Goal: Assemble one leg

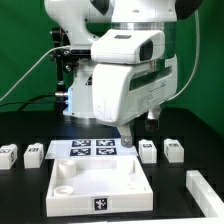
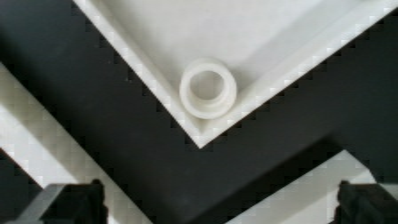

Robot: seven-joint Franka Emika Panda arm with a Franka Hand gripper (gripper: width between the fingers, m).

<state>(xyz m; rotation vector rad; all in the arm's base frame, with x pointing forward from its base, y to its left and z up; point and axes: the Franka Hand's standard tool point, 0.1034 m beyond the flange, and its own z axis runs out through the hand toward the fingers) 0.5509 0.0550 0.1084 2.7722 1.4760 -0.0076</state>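
Several small white legs with tags stand on the black table in the exterior view, two at its left (image 1: 10,152) (image 1: 33,154) and two at its right (image 1: 148,150) (image 1: 174,151). The large white panel (image 1: 100,186) lies in front. My gripper (image 1: 133,136) hangs over the panel's near corner on the exterior view's right, apart from the legs. In the wrist view the gripper (image 2: 217,205) is open and empty, with its dark fingertips (image 2: 71,205) spread wide. Below it is the panel's corner (image 2: 160,30) with a round socket (image 2: 210,88). No leg shows in the wrist view.
The marker board (image 1: 92,149) lies behind the panel, between the leg pairs. A longer white part (image 1: 206,190) lies at the front of the exterior view's right. White bands (image 2: 27,120) cross the wrist view beside the panel corner. A green backdrop stands behind.
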